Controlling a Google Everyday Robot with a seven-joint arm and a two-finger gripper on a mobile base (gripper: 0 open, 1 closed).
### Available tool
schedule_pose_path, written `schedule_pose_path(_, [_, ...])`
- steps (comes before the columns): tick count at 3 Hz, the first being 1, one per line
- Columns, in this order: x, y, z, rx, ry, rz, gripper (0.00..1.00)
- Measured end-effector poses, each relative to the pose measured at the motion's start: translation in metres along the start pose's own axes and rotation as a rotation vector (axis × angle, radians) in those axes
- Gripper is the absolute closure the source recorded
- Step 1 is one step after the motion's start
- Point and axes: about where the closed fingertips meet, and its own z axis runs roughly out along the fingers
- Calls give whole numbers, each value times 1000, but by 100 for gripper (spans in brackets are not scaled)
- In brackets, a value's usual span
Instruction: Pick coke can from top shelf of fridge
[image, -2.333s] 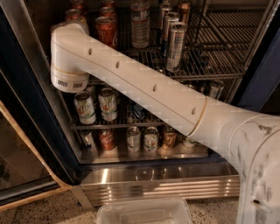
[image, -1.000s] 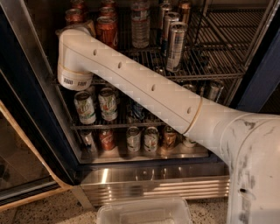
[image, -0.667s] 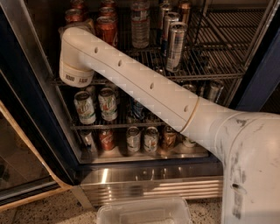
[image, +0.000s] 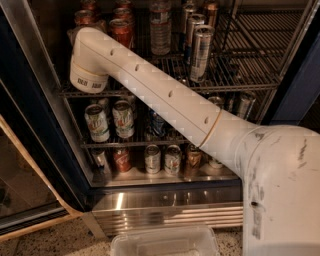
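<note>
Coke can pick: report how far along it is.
Done: the fridge stands open and the arm reaches the left end of the top shelf. In hand: the gripper is hidden behind the arm's bend beside a coke can, so no grasp shows. Left: grip the can, lift it out.

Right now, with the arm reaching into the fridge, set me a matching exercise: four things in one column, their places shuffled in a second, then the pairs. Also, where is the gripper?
Things
1. coke can
2. slim silver can
3. white-and-green can
4. clear plastic tub

Places
A. bottom of the view, in front of the fridge
B. left end of the top shelf, beside the arm
C. left of the shelf below the top one
D. middle of the top shelf

Pairs: 1-B, 2-D, 3-C, 4-A

The gripper is out of view, past the arm's end at the top shelf's left.
</note>
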Motion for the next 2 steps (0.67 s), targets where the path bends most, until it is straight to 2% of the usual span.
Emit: schedule_pose_path(2, [0,0,0,0,0,0,79])
